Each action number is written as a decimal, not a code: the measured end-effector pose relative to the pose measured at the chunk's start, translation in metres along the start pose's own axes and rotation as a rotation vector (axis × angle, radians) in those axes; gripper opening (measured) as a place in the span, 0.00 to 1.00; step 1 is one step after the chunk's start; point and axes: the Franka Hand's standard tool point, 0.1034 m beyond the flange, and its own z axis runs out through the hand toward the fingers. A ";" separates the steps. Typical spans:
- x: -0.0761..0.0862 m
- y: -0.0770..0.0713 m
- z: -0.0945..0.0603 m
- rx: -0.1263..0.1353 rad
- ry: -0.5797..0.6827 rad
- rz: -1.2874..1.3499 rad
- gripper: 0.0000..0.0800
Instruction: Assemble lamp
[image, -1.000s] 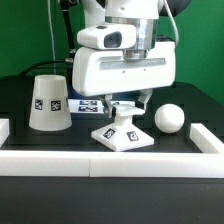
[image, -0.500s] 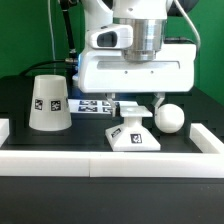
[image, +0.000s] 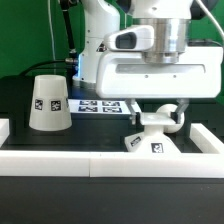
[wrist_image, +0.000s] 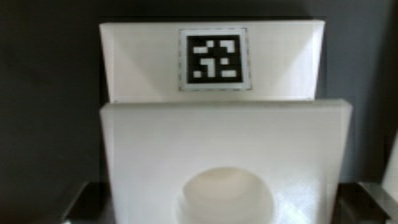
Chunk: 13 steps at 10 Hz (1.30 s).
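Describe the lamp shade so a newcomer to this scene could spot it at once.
On the black table, look to the exterior view's left, away from the gripper. The lamp shade stands beside the flat marker board. It is an upright white truncated cone, narrow end up, with a black-and-white square tag on its side, unlike the flat angular base under the gripper.

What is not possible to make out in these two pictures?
1. Bulb: exterior view, partly behind the tool.
2. Tool's hold on the base: too small and blurred in the exterior view; in the wrist view, the fingers are cut off by the edge.
3. Marker board: exterior view, partly behind the tool.
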 end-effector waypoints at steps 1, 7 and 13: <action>0.004 -0.004 0.000 0.001 0.005 -0.007 0.67; 0.026 -0.035 0.001 0.006 0.005 -0.038 0.67; 0.026 -0.035 0.002 0.004 0.007 -0.038 0.84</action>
